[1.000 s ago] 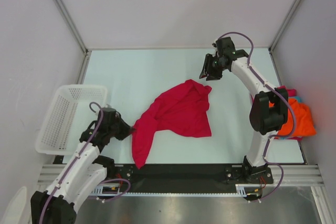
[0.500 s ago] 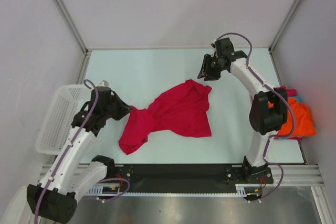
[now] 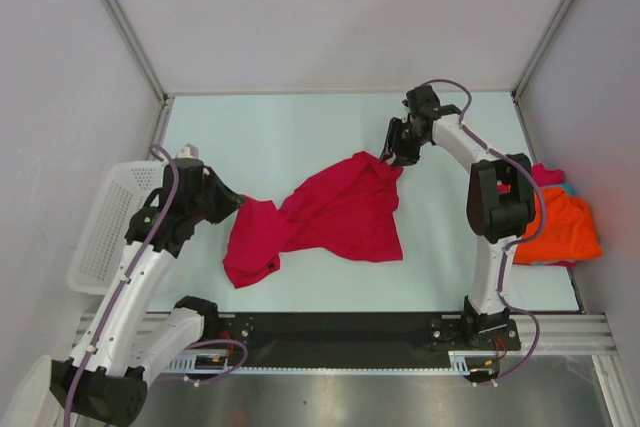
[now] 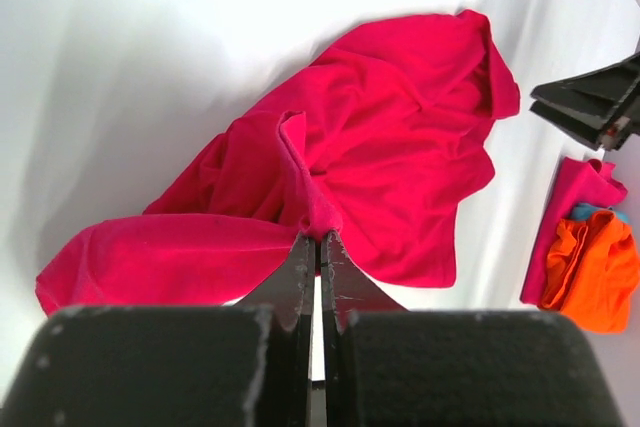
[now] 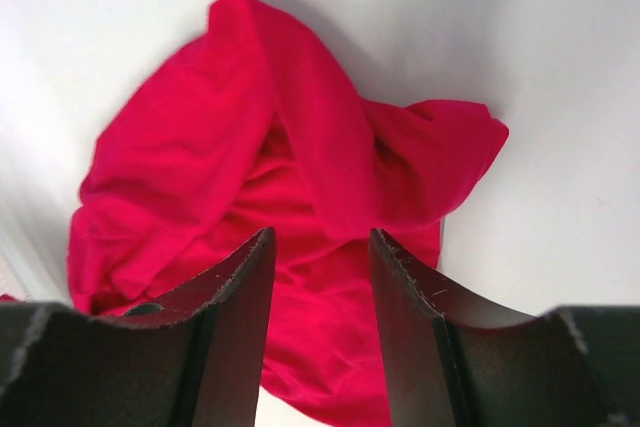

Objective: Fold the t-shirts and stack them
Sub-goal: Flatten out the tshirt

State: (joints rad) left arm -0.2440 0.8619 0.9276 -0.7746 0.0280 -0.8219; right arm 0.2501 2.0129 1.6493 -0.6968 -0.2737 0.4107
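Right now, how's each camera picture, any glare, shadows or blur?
Top external view: even light, sharp, little shadow on the pale table. Left wrist view: table glares white; the crimson red cloth t-shirt is sharp, the black left gripper blurs close up. Right wrist view: grey shadow beside the shirt; the black right gripper looms dark.

Top cam sits high behind the arms, angled down + fwd over the whole table [image 3: 300,127], arm bases at the bottom edge. Left wrist cam is raised well above the table, looking past its own fingers [image 4: 290,277] across the crimson t-shirt [image 4: 400,147] toward the right side, where the folded stack [image 4: 595,267] and right gripper [image 4: 595,107] show. Right wrist cam hangs v close over the shirt's far corner, pointing down. All 3 views share that shirt.
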